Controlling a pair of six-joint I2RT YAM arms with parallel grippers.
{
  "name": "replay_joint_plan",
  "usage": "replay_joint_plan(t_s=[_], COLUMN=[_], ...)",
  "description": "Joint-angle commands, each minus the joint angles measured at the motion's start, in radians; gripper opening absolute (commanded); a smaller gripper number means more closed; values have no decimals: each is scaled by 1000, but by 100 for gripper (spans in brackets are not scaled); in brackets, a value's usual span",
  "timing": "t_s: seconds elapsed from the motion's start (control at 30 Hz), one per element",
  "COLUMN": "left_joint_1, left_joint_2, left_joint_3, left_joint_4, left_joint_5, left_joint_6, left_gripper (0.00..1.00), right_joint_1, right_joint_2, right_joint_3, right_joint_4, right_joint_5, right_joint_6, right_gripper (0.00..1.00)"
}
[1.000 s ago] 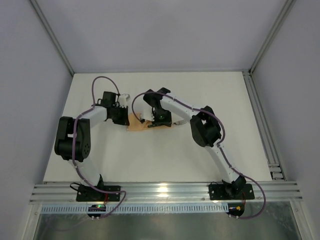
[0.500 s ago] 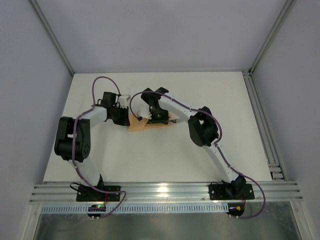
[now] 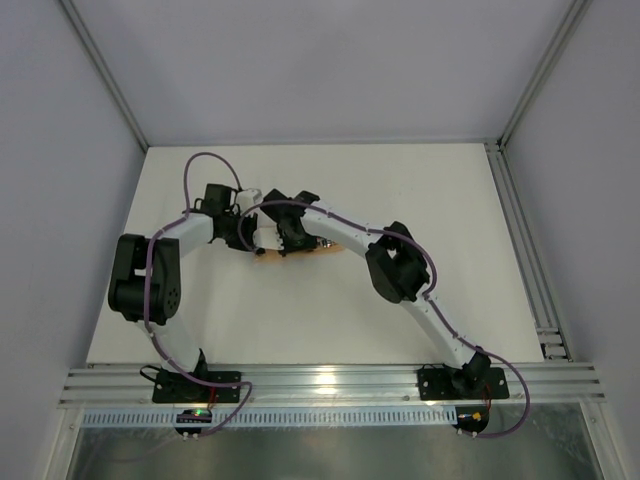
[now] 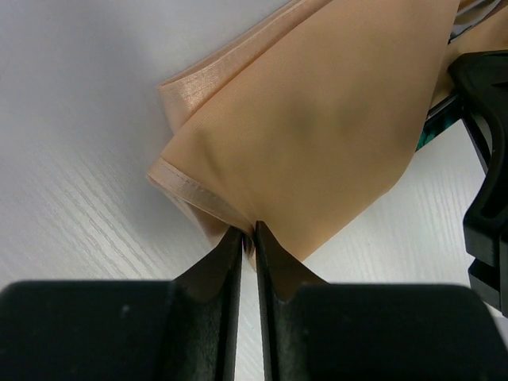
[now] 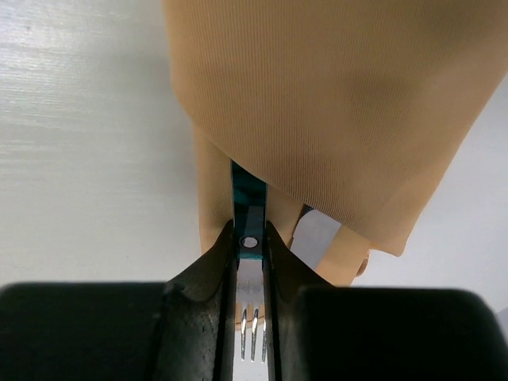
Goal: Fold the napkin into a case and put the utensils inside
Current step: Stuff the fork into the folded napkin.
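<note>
The right wrist view shows the fork [image 5: 249, 198], pinched by the right gripper [image 5: 250, 234], under the peach napkin [image 5: 333, 103]; left gripper [image 4: 248, 234] nips its hem.

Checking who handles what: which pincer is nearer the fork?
Right. The right pincer clamps the fork by its handle; the left pincer pinches the napkin edge, off the fork.

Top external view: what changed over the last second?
The right pincer, shut on the fork, slid left toward the left pincer, pushing the handle in under the napkin. The left pincer stayed clamped on the cloth's edge.
</note>
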Motion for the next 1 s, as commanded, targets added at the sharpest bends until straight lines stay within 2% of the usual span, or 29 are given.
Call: replay_joint_plan(t_s=[0.0,0.13,0.27,0.33,0.37,0.43,0.47,0.57,0.77,0.97], left_joint_1=[-7,-5,-5,-4,-2,6,7,10,12,12], left_joint_2=[-43,-46,-53,-55,-58,-58,-59,-58,-61,-67], left_joint_3=[-11,-9,-12,-14,-14,-14,-12,-6,-6,-9], left_joint_4=[44,42,39,38,36,36,34,25,16,16], left_joint_5=[43,50,44,35,29,20,14,-8,-14,-22], left_joint_6=[9,5,6,6,6,6,11,28,35,40], left_gripper=[13,14,18,20,20,20,20,19,18,19], right_joint_1=[-2,-2,-2,-4,-4,-4,-2,-2,1,-4], right_joint_2=[-32,-41,-53,-65,-75,-116,-133,-196,-308,-559], right_joint_3=[-5,-16,-40,-75,-98,-163,-204,-276,-327,-554], right_joint_4=[136,170,207,227,239,280,291,381,406,532], right_joint_5=[-43,-124,-132,-116,-103,-44,-33,29,82,78], right_joint_6=[14,55,83,86,91,89,88,72,49,135], right_gripper=[4,5,9,16,28,34,42,48,51,52])
